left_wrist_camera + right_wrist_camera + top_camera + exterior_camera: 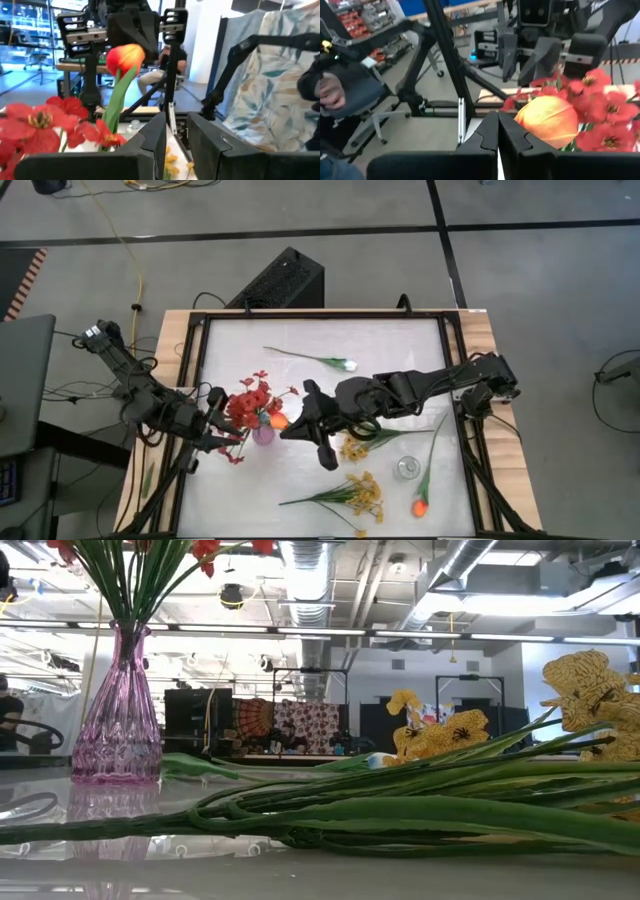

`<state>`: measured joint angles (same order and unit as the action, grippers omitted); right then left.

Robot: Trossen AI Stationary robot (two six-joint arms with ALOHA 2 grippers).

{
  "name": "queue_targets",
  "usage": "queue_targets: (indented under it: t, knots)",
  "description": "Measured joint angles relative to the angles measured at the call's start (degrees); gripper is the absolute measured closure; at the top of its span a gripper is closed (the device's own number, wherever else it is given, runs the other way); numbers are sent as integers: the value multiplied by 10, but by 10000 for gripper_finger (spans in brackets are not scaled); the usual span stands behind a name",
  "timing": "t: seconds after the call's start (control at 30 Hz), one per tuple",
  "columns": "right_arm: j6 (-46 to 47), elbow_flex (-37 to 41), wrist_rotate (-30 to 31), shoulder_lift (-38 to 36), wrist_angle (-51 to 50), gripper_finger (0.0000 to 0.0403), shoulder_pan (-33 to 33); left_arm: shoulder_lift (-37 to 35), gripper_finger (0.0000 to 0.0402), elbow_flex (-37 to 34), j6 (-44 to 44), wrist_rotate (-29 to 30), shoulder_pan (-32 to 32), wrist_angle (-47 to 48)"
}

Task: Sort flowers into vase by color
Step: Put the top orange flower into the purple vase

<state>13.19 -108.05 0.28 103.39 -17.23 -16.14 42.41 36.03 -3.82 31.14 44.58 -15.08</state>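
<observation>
You are partway through the sort. The purple vase (pixel 263 433) on the worktop (pixel 400 350) already holds the red blossoms (pixel 248 406), and one orange tulip (pixel 278 420) sits right at its mouth among them; I judge it is only now being set in, and it would mix colours there.

The right gripper (pixel 290 423) hangs just beside the vase on the tulip's side. Its fingers (pixel 490 137) are pressed together in the right wrist view, and you cannot see whether a stem lies between them. The left gripper (pixel 222 423) is close on the vase's other side, its fingers (pixel 155 135) apart with a narrow gap and nothing in them.

Away from the vase, you can count:
- one white bud (pixel 347 364), beyond the right arm;
- one more orange tulip (pixel 420 506), well apart toward the near right corner;
- two yellow sprays (pixel 360 496), one close under the right arm;
- one small clear glass (pixel 405 469) near that tulip.
</observation>
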Motion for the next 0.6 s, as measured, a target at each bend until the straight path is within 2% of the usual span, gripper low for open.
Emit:
queue_targets:
  t: [0.27, 0.47, 0.6]
  knots:
    - [5, 0, 8, 39, 57, 375, 13, -2, 335, 0, 85, -24, 0, -96]
    - [23, 1, -60, 50, 77, 375, 10, -5, 336, 0, 113, -3, 0, -121]
    - [8, 1, -55, 23, 52, 375, 2, -5, 336, 0, 117, 20, 0, -122]
